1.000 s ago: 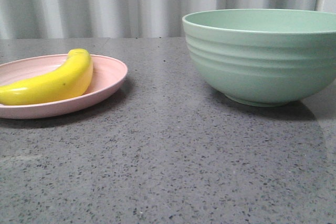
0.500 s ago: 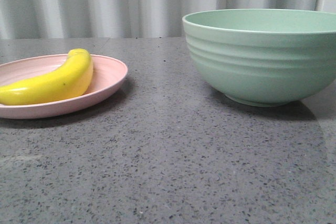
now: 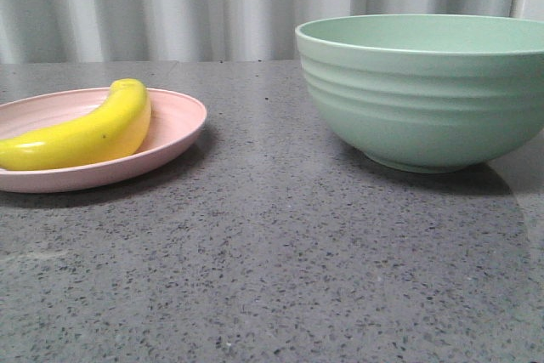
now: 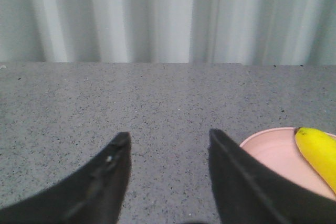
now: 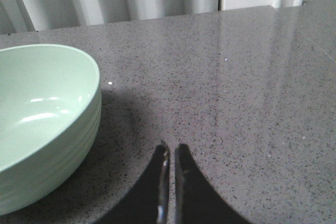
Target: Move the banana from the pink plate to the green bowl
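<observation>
Front view: the banana lies on the plate, curved, its long axis running from the near left of the plate to the far middle; the greenish tip is the far end, turned toward the bowl; the blunter end reaches the view's left edge; a dark speck shows on its near flank. The plate's right rim and the bowl are well apart, with bare table between them and in front of both; the bowl stands upright on a small foot, its rim well above the plate, its right side cut by the view's edge; a pale curtain closes the far side of the table.

Left wrist view: the left gripper hangs spread, fingers wide apart, nothing between them; the plate lies just beside one finger, partly hidden by it; the banana's end shows on the plate; bare table runs ahead to the curtain.

Right wrist view: the right gripper has its fingertips drawn nearly together, holding nothing; the bowl sits near it to one side, interior showing only glare; bare table fills the other side, its far edge in sight.
</observation>
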### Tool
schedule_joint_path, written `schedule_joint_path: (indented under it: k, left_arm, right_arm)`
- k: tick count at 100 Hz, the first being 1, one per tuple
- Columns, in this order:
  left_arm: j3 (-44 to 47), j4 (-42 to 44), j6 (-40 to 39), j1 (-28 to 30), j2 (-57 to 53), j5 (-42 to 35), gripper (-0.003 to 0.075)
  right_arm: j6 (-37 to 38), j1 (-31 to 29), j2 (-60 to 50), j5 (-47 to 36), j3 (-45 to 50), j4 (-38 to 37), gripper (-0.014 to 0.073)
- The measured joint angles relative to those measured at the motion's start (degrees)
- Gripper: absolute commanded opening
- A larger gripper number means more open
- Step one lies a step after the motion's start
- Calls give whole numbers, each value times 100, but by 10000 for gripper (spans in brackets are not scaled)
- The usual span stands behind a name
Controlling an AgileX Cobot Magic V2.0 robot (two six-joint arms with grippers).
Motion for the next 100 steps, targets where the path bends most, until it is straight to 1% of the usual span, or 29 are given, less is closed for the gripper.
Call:
schedule_joint_path:
  k: [14, 28, 40, 61, 73, 100]
  left_arm:
    - [0, 0, 0, -2, 89, -344, 406]
    - [-105, 0, 0, -158, 300, -413, 402]
    - [-309, 0, 0, -626, 669, -401, 403]
    - [-730, 0, 0, -1738, 1590, -188, 403]
    - [-837, 0, 0, -2332, 2130, -214, 403]
    - [-1187, 0, 0, -3185, 3277, -41, 403]
  right_arm:
    - [0, 0, 21, 31, 0, 0, -71]
    - [0, 0, 21, 33, 0, 0, -71]
    - [0, 0, 21, 36, 0, 0, -71]
    - [12, 0, 21, 36, 0, 0, -71]
    - [12, 0, 21, 36, 0, 0, -71]
    - [12, 0, 21, 36, 0, 0, -71]
